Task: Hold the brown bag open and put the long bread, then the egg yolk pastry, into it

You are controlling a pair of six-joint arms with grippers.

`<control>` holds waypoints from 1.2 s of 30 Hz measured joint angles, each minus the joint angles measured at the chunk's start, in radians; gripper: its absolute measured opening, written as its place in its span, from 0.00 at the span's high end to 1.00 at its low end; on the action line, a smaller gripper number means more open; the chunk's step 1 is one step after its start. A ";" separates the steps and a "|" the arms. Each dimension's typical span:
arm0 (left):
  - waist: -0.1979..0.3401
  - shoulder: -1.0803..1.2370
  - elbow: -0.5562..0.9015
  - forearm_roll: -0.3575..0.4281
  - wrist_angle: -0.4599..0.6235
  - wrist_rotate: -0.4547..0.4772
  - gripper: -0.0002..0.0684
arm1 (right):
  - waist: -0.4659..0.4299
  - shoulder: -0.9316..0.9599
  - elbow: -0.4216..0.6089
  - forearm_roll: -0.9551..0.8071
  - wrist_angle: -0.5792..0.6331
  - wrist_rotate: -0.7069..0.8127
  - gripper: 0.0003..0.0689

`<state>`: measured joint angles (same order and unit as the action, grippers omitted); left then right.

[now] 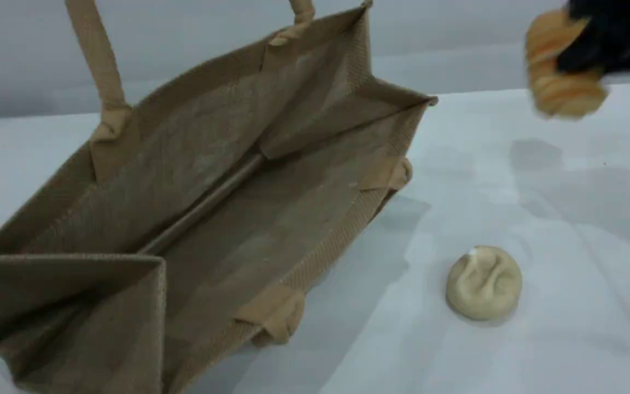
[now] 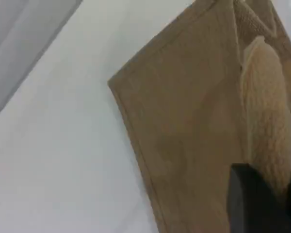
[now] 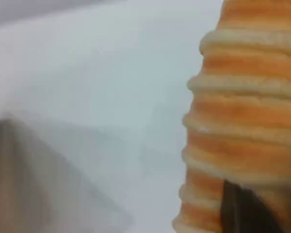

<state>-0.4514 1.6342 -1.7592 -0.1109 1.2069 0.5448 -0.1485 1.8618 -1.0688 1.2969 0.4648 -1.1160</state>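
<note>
The brown bag (image 1: 211,180) stands wide open on the left of the table, and its inside looks empty. Its far handle (image 1: 99,60) rises out of the top of the scene view. In the left wrist view my left gripper (image 2: 271,189) is shut on that beige handle (image 2: 266,111), beside the bag's woven side (image 2: 184,126). At the top right my right gripper (image 1: 588,52) is shut on the striped long bread (image 1: 561,82), which hangs clear above the table, its ribs (image 3: 247,107) filling the right wrist view. The egg yolk pastry (image 1: 483,282) lies on the table right of the bag.
The white table (image 1: 566,219) stretches between the bag and the pastry and under the lifted bread. The bag's near handle (image 1: 276,317) droops over its front rim. A blurred corner of the bag (image 3: 34,184) shows low in the right wrist view.
</note>
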 joint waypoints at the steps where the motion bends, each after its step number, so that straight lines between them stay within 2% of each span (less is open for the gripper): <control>1: 0.000 0.000 0.000 -0.001 -0.015 0.000 0.87 | -0.022 -0.033 0.006 -0.024 0.046 0.012 0.88; 4: 0.000 0.000 0.000 -0.002 -0.046 0.000 0.87 | -0.052 -0.141 0.010 -0.047 0.193 0.004 0.88; 8: 0.000 0.000 0.000 -0.009 -0.095 0.003 0.87 | -0.047 -0.234 0.015 -0.043 0.391 0.006 0.88; 13: 0.000 0.002 0.000 -0.029 -0.147 0.003 0.87 | -0.008 -0.321 0.099 -0.032 0.516 0.009 0.89; 17: 0.000 0.017 0.000 -0.036 -0.147 0.003 0.87 | 0.052 -0.363 0.210 -0.012 0.491 0.007 0.89; 22: 0.000 0.020 0.000 -0.079 -0.172 0.001 0.87 | 0.192 -0.363 0.310 0.010 0.438 0.013 0.89; 30: 0.000 0.020 0.000 -0.075 -0.157 -0.001 0.87 | 0.486 -0.340 0.313 0.127 0.197 0.106 0.90; 33: 0.000 0.020 0.000 -0.075 -0.139 -0.001 0.87 | 0.566 -0.298 0.310 0.176 0.108 0.111 0.90; 36: 0.000 0.019 0.000 -0.075 -0.125 -0.001 0.87 | 0.599 -0.238 0.286 0.212 0.064 0.111 0.90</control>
<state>-0.4514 1.6529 -1.7592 -0.1864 1.0822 0.5442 0.4502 1.6238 -0.7829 1.5086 0.5287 -1.0053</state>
